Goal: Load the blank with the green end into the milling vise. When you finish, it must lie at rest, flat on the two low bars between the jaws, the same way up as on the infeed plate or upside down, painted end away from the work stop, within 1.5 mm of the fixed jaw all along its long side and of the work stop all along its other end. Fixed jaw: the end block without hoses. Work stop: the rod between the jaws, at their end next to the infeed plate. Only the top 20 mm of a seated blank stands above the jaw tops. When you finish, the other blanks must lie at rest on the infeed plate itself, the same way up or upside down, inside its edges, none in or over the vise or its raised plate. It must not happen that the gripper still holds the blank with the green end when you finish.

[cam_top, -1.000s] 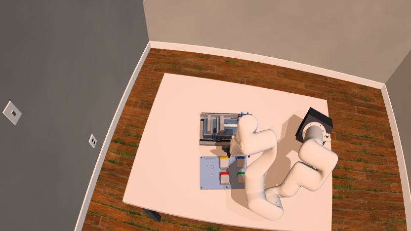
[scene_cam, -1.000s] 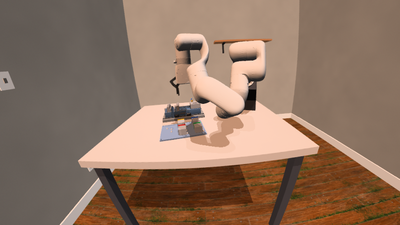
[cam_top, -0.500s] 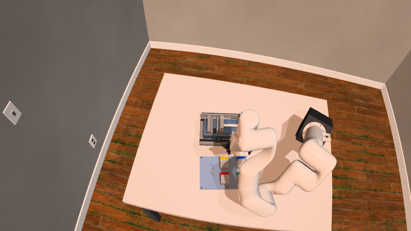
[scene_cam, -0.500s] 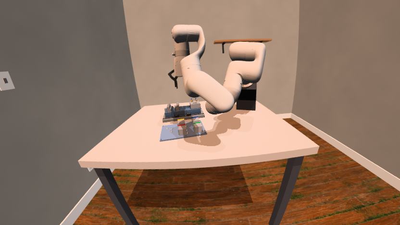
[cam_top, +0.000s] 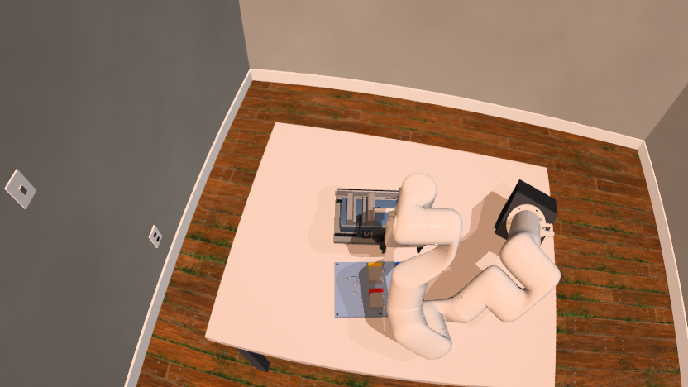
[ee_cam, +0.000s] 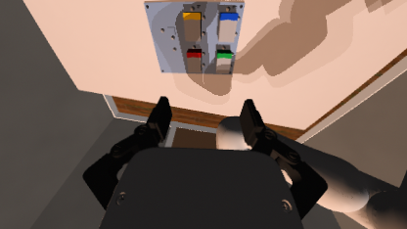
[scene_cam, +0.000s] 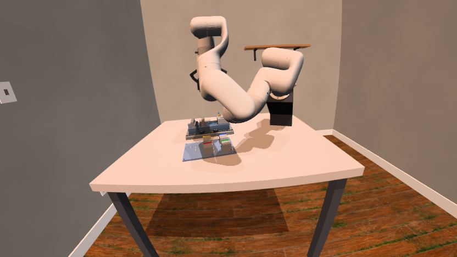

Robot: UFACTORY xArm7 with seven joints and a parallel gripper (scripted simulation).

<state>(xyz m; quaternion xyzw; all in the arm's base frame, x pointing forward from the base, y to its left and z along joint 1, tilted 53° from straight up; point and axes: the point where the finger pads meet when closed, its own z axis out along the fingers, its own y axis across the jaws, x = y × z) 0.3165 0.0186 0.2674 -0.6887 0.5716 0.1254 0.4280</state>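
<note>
Gripper fingers stand wide apart with nothing between them, high over the table (cam_top: 289,168) (scene_cam: 143,172) (ee_cam: 117,64). Below the gripper (cam_top: 402,245) (scene_cam: 209,78) (ee_cam: 205,107), the blank with the green end (scene_cam: 226,145) (ee_cam: 224,64) sits on the infeed plate (cam_top: 351,308) (scene_cam: 191,155) (ee_cam: 168,61), beside the blue-ended (scene_cam: 222,137) (ee_cam: 228,29) and red-ended blanks (cam_top: 375,299) (scene_cam: 207,147) (ee_cam: 194,63). Lower than the fingers too is the milling vise (cam_top: 350,207) (scene_cam: 209,127).

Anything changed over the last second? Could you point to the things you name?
The claw (cam_top: 401,248) (scene_cam: 212,84) (ee_cam: 205,107) rose, and the arm's elbow (cam_top: 430,339) (scene_cam: 240,110) swung left in both outside views. Nothing grasped or released; claw open and empty. All four blanks still sit on the infeed plate (cam_top: 347,303) (scene_cam: 190,155) (ee_cam: 167,60); vise (cam_top: 344,238) (scene_cam: 209,129) unmoved.
</note>
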